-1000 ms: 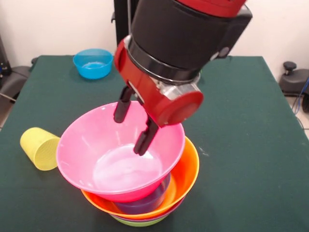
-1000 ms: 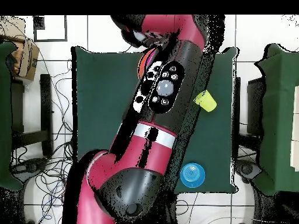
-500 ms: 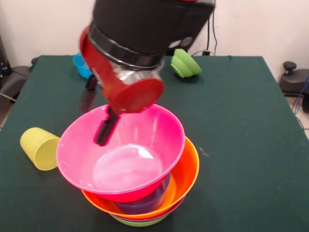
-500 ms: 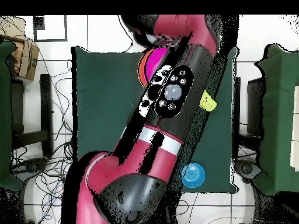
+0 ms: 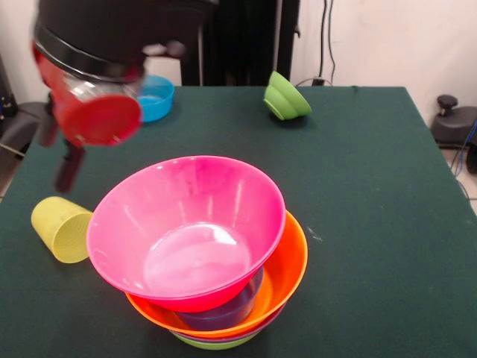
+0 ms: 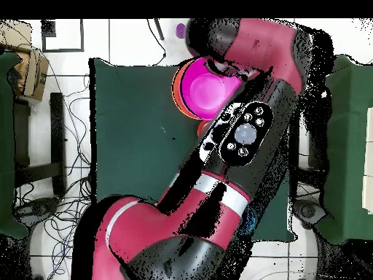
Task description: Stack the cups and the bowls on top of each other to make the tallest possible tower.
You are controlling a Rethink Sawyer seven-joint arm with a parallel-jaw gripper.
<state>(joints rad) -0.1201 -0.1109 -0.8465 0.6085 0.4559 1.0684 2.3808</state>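
One nested tower [image 5: 216,283] of glossy plastic bowls stands at the near edge of your dark green table [image 5: 373,194]: a lime-green bowl [image 5: 212,344] lowest, a purple one [image 5: 223,309] partly hidden, a wide orange bowl [image 5: 287,272] above it, and a big pink bowl [image 5: 186,227] tilted on top. You see the ribbed translucent yellow tumbler [image 5: 61,228] lying on its side just left of the pile. The red and black gripper [image 5: 63,160] hangs above and behind that tumbler, blurred; it is spread wide open. Far back, a small blue bowl [image 5: 155,97] sits partly behind the arm, and a second lime-green bowl [image 5: 285,95] rests tipped.
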